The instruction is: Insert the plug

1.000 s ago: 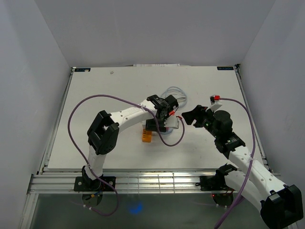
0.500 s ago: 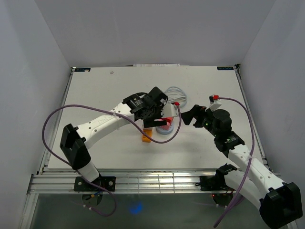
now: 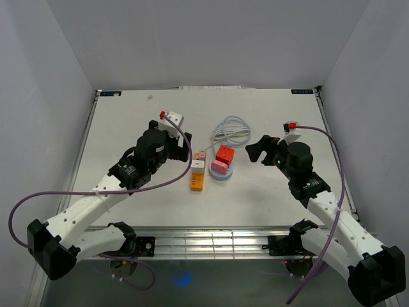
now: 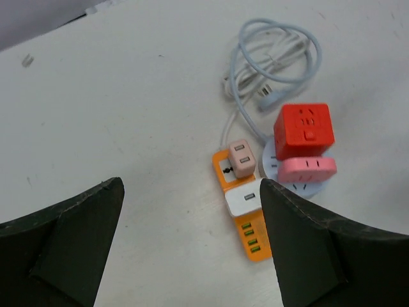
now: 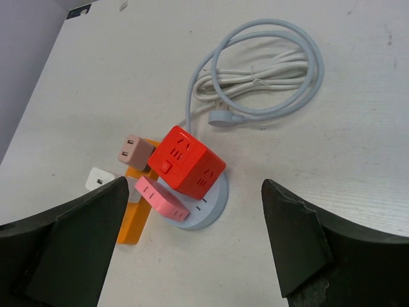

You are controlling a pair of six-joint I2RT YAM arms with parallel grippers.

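An orange power strip [image 3: 197,182] lies mid-table with a pink plug [image 4: 241,157] and a white USB charger [image 4: 243,201] standing in it. Right of it a round pale socket base [image 5: 208,211] carries a red cube [image 3: 224,154] and a pink adapter [image 5: 160,197]. A white cable [image 3: 232,130] lies coiled behind, its plug end [image 5: 222,117] loose on the table. My left gripper [image 3: 181,149] is open and empty, left of the strip. My right gripper [image 3: 259,151] is open and empty, right of the base.
The white table [image 3: 128,115] has a metal rail along its near edge [image 3: 211,242]. Grey walls close in on both sides and at the back. Purple cables loop from both arms.
My left arm has drawn back to the left, away from the strip and sockets, uncovering the plugs. My right arm has barely moved.
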